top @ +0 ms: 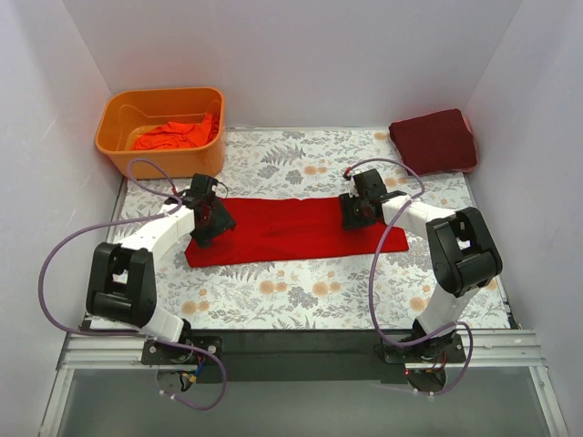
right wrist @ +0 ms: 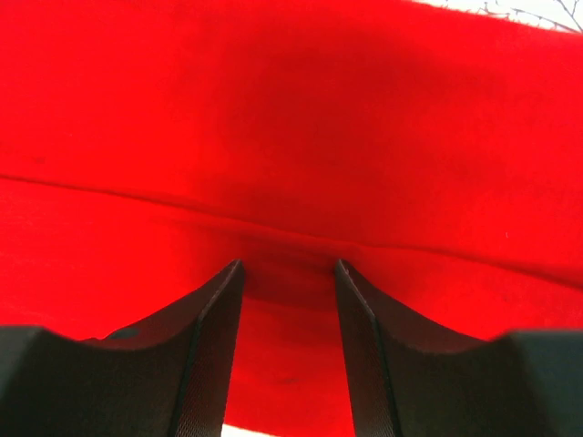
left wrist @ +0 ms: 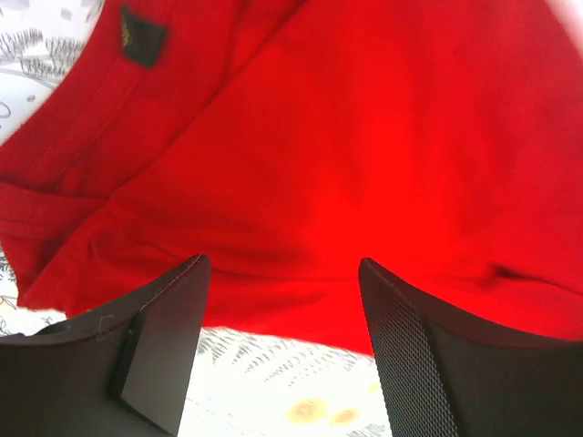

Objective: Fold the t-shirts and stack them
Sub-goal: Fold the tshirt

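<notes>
Top view: bright red t-shirt [top: 291, 229] is lying part-folded at centre, maroon t-shirt [top: 434, 139] folded at 1 o'clock, orange-red t-shirts [top: 173, 135] waiting in tub [top: 164, 92] at 10.
Left wrist: your left gripper [left wrist: 282, 264] is hovering spread over it.
Right wrist: your right gripper [right wrist: 287, 264] is parted, pinching nothing.

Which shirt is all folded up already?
The dark maroon t-shirt in the far right corner, a neat square. The bright red t-shirt is only part-folded, and the orange-red t-shirt is crumpled in the tub.

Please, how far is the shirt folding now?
Done: maroon shirt folded, far right corner. In hand: bright red shirt, a long strip under the open left end effector and right end effector. Remaining: fold it shorter, stack it, then the orange-red shirt in the tub.
</notes>
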